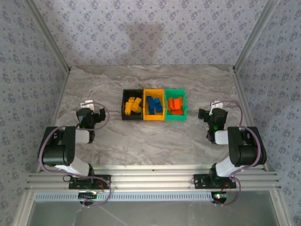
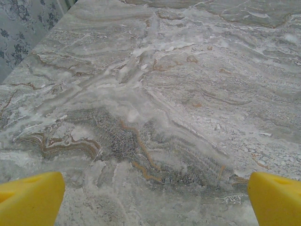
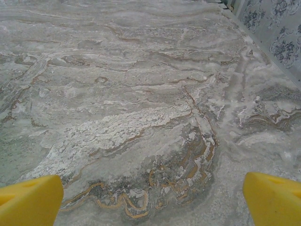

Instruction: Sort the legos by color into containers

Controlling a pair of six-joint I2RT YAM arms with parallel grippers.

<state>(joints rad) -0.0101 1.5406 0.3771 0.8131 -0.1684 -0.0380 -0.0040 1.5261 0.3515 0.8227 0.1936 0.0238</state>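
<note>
Three containers stand in a row at the table's middle. The black bin (image 1: 125, 104) holds yellow legos (image 1: 133, 105). Blue legos (image 1: 154, 104) lie in the yellow-orange bin (image 1: 145, 104), and orange-red legos (image 1: 175, 105) fill the green bin (image 1: 184, 106). My left gripper (image 1: 89, 107) rests left of the bins, folded back near its base. Its yellow fingertips (image 2: 29, 197) stand wide apart over bare marble, so my left gripper (image 2: 155, 200) is open and empty. My right gripper (image 1: 212, 112) sits right of the bins, likewise open (image 3: 153, 200), its fingertips (image 3: 273, 197) far apart with nothing between them.
The marble tabletop (image 1: 155, 136) is bounded by patterned walls at the back and both sides. An aluminium rail (image 1: 150, 179) runs along the near edge where both arm bases are bolted. The left wall (image 2: 23, 23) and right wall (image 3: 277, 28) show at the wrist views' corners.
</note>
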